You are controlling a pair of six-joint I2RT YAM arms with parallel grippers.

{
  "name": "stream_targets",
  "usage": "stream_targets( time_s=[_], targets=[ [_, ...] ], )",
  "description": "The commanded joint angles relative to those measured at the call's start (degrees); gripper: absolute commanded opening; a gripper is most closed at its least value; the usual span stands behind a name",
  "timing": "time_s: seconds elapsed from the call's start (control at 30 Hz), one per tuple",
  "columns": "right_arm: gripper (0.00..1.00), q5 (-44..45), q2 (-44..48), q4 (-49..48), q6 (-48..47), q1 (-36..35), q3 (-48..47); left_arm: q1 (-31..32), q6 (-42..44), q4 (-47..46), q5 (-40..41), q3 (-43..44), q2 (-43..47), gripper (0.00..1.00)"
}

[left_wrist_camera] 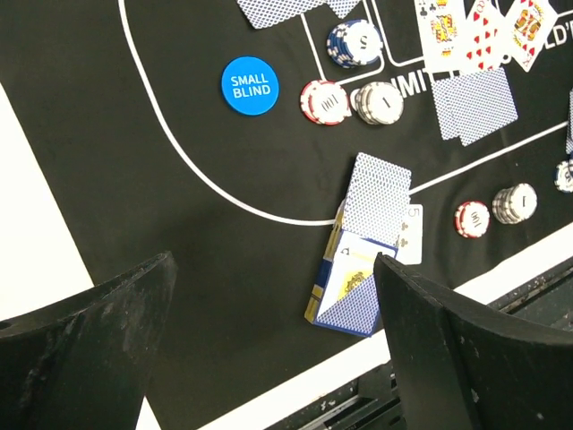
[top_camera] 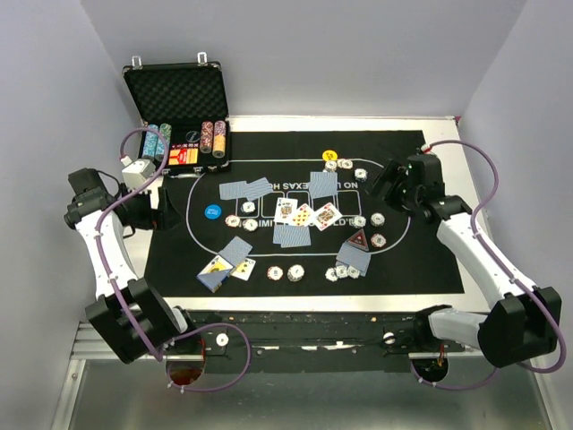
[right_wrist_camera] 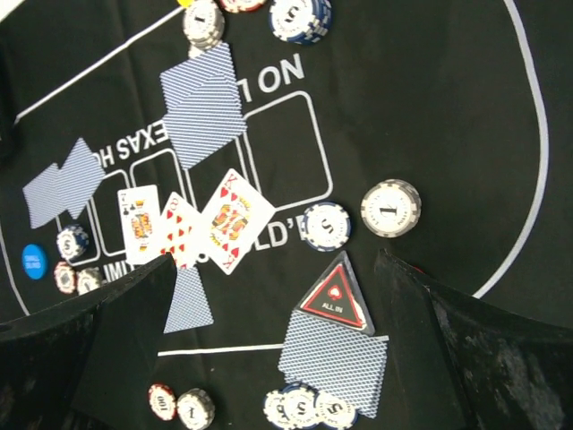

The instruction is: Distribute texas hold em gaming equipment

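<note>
Overhead camera takes in the whole mat (top_camera: 421,260); both wrist cameras look down closer, sharing the face-up cards (right_wrist_camera: 235,219).

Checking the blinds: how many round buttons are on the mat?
2. The blue button lies at the left end of the mat; the yellow button lies near its far edge. Cards could hide another.

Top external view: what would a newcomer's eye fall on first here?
Three face-up cards fanned mid-mat stand out first against the black mat, with blue-backed cards and small chip stacks around them. Then the open case at the far left corner, the blue SMALL BLIND button on the mat's left, and the red triangular ALL IN marker right of centre.
</note>
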State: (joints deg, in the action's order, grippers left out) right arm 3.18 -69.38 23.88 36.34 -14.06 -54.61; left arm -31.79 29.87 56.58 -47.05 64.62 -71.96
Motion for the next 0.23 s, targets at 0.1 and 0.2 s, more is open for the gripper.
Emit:
stream_targets(
  time_s=[0.1, 0.2],
  targets=[
    [1.0, 2.8, 1.18, 1.17, -1.97, 0.62, 1.87, -1.34, -2.36, -4.63, 0.38, -1.69, -0.02, 0.99],
    [1.0, 3.06, 1.71, 0.38, -2.15, 0.71, 2.84, -1.26, -1.31, -4.2, -1.89, -2.22, 0.86, 0.99]
  ],
)
